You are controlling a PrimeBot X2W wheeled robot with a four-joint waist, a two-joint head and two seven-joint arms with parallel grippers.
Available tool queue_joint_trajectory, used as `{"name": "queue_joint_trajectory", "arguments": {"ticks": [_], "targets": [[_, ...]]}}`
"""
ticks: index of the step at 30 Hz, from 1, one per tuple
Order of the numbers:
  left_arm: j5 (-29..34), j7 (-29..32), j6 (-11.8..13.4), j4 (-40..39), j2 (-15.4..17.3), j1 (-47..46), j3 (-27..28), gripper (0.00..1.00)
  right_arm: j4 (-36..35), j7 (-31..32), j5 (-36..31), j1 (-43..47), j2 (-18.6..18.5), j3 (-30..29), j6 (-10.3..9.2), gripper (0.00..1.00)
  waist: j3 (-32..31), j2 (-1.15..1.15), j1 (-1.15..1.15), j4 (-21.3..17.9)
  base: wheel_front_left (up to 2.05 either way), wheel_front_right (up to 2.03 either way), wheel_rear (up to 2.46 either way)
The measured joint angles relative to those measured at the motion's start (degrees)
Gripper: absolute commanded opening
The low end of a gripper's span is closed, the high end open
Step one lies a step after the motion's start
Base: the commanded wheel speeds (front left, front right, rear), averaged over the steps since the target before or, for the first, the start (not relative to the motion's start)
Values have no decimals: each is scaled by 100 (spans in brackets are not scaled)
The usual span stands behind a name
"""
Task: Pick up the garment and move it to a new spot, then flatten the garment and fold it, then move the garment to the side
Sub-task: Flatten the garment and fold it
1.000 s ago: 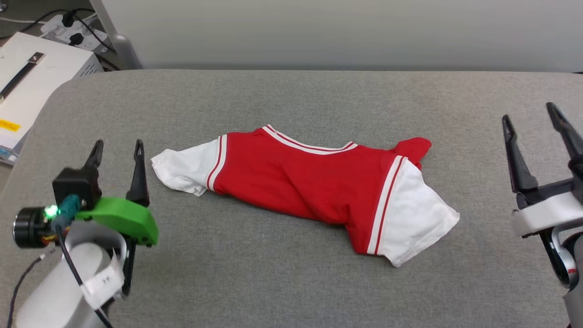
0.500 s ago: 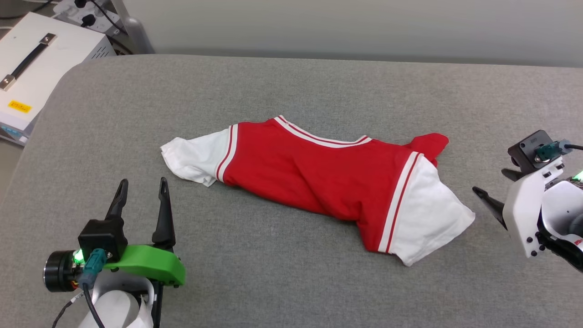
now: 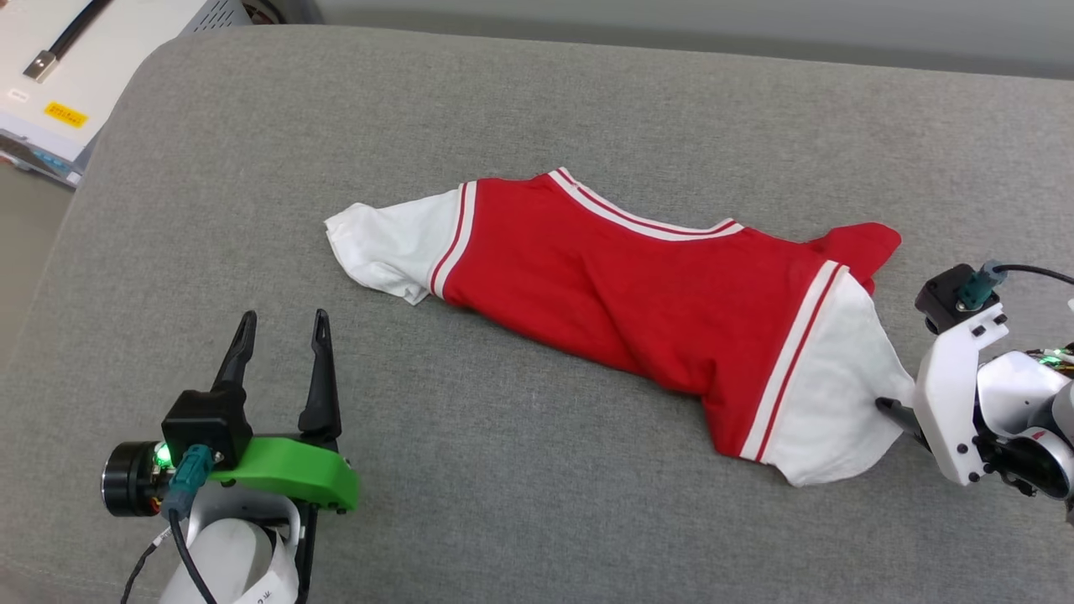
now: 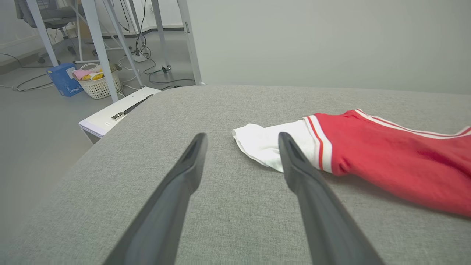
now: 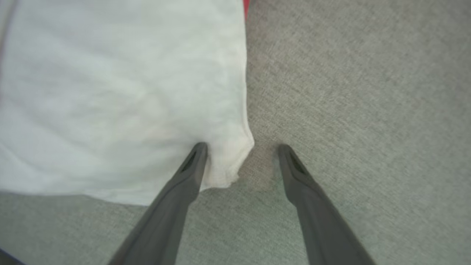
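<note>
Head view: the red T-shirt [image 3: 638,310] lies rumpled mid-frame on the grey counter [image 3: 537,109]. The yellow label [image 3: 65,114] on the white box [image 3: 33,33] at upper left is too small to read. The left hand [image 3: 281,340], lower left, is spread and empty, apart from the shirt.

Left wrist view: its fingers [image 4: 191,162] stand wide, with a white sleeve [image 4: 266,145] just beyond.

Right wrist view: the right hand [image 5: 241,147] is spread. Its left-of-frame fingertip touches the corner of the other white sleeve [image 5: 121,95], and nothing is pinched.

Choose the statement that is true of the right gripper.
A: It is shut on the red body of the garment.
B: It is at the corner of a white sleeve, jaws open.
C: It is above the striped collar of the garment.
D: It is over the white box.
B: in the right wrist view, the right gripper has its jaws open, with the corner of the white sleeve of the garment lying between them.
</note>
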Motion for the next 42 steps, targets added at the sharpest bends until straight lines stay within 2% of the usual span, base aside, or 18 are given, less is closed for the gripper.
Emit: {"name": "queue_joint_trajectory", "arguments": {"ticks": [5,6,7,12,17,18,26,31,38,42], "targets": [[118,0,-163,135,-126,1,224,100,258,-319,0,-9,4,198,-4,100,77,0,0,40,0,0,0],[154,0,-192,177,-143,1,275,100,283,-433,-1,-19,11,243,-5,82,72,0,0,25,0,0,0],[196,0,-237,215,-160,3,327,100,301,-589,-5,-23,11,285,-4,0,62,0,0,4,0,0,0],[200,0,-546,459,-157,-1,565,100,305,-1403,-188,-31,65,339,5,0,-82,0,0,-129,0,0,0],[221,13,-786,727,196,-289,701,100,82,-1839,-303,-31,-86,0,5,0,-276,0,0,-338,0,0,0],[172,277,-1007,757,419,-680,710,100,-130,-1867,-349,-12,-192,-290,5,0,-355,0,0,-485,0,0,0],[-149,1521,-1447,761,1077,-1940,465,100,-760,-1775,-656,354,-252,-1059,5,0,-308,0,0,-790,0,0,0],[-510,2566,-1528,1055,1467,-2744,-25,100,-1161,-1596,-866,538,-53,-1378,5,0,-90,0,0,-889,0,0,0],[-1740,4673,-1544,1391,1947,-3643,-1316,100,-1526,-1378,-1111,567,157,-1594,5,0,294,0,0,-1017,0,0,0],[-2413,5670,-1544,1573,2134,-4055,-1773,100,-1671,-1265,-1221,565,222,-1691,4,0,529,0,0,-1091,0,0,0]]}}
